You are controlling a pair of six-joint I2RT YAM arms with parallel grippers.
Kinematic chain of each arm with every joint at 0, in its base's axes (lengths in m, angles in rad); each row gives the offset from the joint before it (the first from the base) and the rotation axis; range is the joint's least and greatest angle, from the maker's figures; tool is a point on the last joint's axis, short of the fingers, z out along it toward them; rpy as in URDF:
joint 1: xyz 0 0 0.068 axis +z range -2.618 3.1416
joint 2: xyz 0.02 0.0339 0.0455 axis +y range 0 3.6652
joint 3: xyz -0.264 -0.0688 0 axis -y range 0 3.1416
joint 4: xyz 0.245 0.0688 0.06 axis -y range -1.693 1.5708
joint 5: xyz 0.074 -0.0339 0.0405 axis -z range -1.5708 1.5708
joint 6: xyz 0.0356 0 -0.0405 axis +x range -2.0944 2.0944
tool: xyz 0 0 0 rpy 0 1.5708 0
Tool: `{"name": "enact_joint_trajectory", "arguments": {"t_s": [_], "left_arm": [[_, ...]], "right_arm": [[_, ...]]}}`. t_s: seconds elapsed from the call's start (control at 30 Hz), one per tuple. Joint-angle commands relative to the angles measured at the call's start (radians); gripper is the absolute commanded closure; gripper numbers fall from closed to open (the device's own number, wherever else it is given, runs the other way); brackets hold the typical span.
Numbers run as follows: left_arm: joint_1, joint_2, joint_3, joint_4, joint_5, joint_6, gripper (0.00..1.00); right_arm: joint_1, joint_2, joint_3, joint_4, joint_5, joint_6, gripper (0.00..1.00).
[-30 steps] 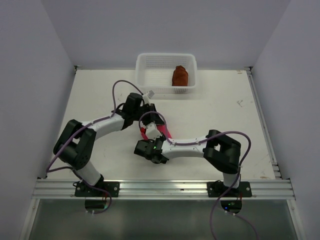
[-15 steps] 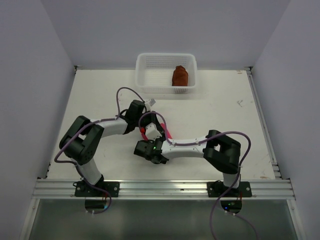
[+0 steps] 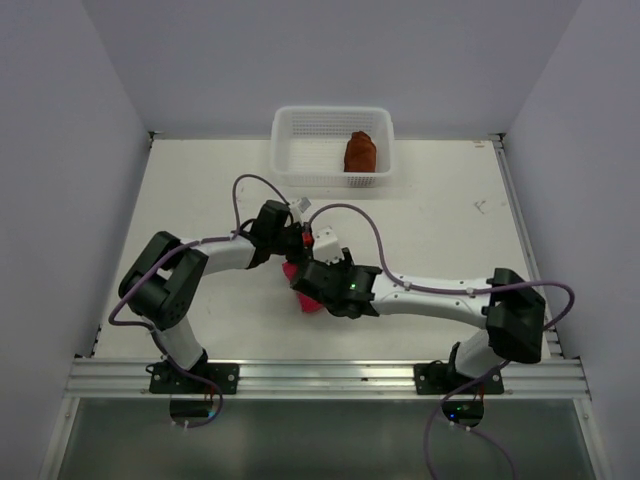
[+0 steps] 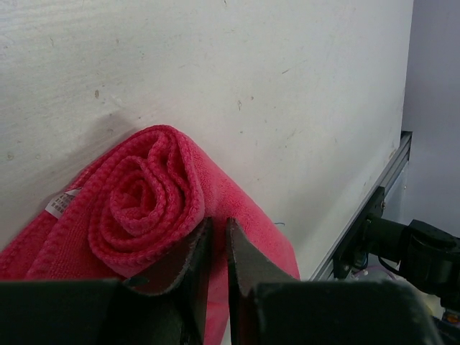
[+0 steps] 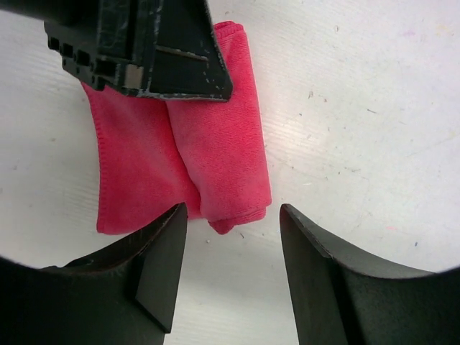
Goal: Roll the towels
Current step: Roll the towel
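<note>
Pink towel [image 4: 151, 201] part-rolled mid-table [image 3: 450, 220], flat tail remaining. L gripper [image 4: 215, 230] jaws nearly clenched, apparently pinching outer wrap. R gripper [image 5: 230, 212] jaws released, astride roll end. Rec: keep wrap taut, edges aligned.

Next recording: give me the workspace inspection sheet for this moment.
Surface: white table, faint scuffs.
Job's things: pink towel partly rolled on the table; rust-brown towel rolled inside white mesh basket.
Clutter: nothing seen.
Grippers: left gripper nearly closed, apparently pinching the pink towel's edge; right gripper open above the towel's end.
Cables: purple cables looping over both arms.
Surroundings: pale walls; metal rail at near edge.
</note>
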State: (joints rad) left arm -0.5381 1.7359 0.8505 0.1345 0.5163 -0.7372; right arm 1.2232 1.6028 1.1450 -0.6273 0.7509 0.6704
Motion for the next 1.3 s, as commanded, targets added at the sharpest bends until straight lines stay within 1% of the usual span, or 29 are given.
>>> {"name": "enact_joint_trajectory", "arguments": {"t_s": [0.0, 0.03, 0.07, 0.13, 0.17, 0.27, 0.33, 0.47, 0.7, 0.77, 0.9, 0.93, 1.07, 1.1, 1.17, 1.2, 1.27], "left_arm": [[-0.003, 0.014, -0.036, -0.059, -0.045, 0.050, 0.82], [-0.002, 0.013, -0.039, -0.059, -0.045, 0.051, 0.82], [-0.002, 0.011, -0.041, -0.059, -0.047, 0.052, 0.82], [0.000, 0.005, -0.047, -0.059, -0.047, 0.053, 0.82], [0.000, 0.005, -0.048, -0.059, -0.045, 0.053, 0.82], [0.001, -0.002, -0.054, -0.062, -0.045, 0.055, 0.82], [0.001, -0.007, -0.059, -0.062, -0.047, 0.056, 0.82], [0.001, -0.015, -0.064, -0.062, -0.045, 0.055, 0.82], [0.006, -0.030, -0.074, -0.073, -0.045, 0.067, 0.82], [0.009, -0.033, -0.080, -0.072, -0.044, 0.070, 0.82], [0.010, -0.035, -0.085, -0.069, -0.044, 0.070, 0.82], [0.009, -0.035, -0.087, -0.067, -0.044, 0.070, 0.82], [0.010, -0.044, -0.090, -0.065, -0.050, 0.061, 0.82], [0.010, -0.044, -0.090, -0.064, -0.048, 0.059, 0.82], [0.012, -0.049, -0.088, -0.056, -0.042, 0.053, 0.82], [0.012, -0.049, -0.082, -0.055, -0.042, 0.052, 0.82], [0.013, -0.050, -0.070, -0.065, -0.038, 0.052, 0.82]], "right_arm": [[-0.050, -0.124, -0.094, 0.164, -0.113, 0.018, 0.42], [-0.068, -0.147, -0.156, 0.207, -0.146, 0.021, 0.42], [-0.120, -0.193, -0.191, 0.288, -0.251, 0.030, 0.41], [-0.207, -0.219, -0.264, 0.345, -0.347, 0.057, 0.41], [-0.226, -0.234, -0.284, 0.395, -0.410, 0.063, 0.40], [-0.271, -0.236, -0.323, 0.448, -0.500, 0.064, 0.38], [-0.280, -0.225, -0.335, 0.463, -0.521, 0.064, 0.36], [-0.290, -0.190, -0.352, 0.477, -0.510, 0.093, 0.32], [-0.327, -0.155, -0.431, 0.535, -0.538, 0.126, 0.32], [-0.335, -0.150, -0.464, 0.578, -0.559, 0.129, 0.31], [-0.335, -0.118, -0.478, 0.621, -0.613, 0.118, 0.31], [-0.335, -0.115, -0.482, 0.661, -0.636, 0.118, 0.32], [-0.335, -0.107, -0.485, 0.683, -0.668, 0.107, 0.37], [-0.335, -0.110, -0.485, 0.683, -0.670, 0.104, 0.43], [-0.335, -0.115, -0.485, 0.672, -0.671, 0.090, 0.49], [-0.335, -0.119, -0.481, 0.664, -0.665, 0.084, 0.57], [-0.333, -0.132, -0.479, 0.643, -0.659, 0.072, 0.62]]}}
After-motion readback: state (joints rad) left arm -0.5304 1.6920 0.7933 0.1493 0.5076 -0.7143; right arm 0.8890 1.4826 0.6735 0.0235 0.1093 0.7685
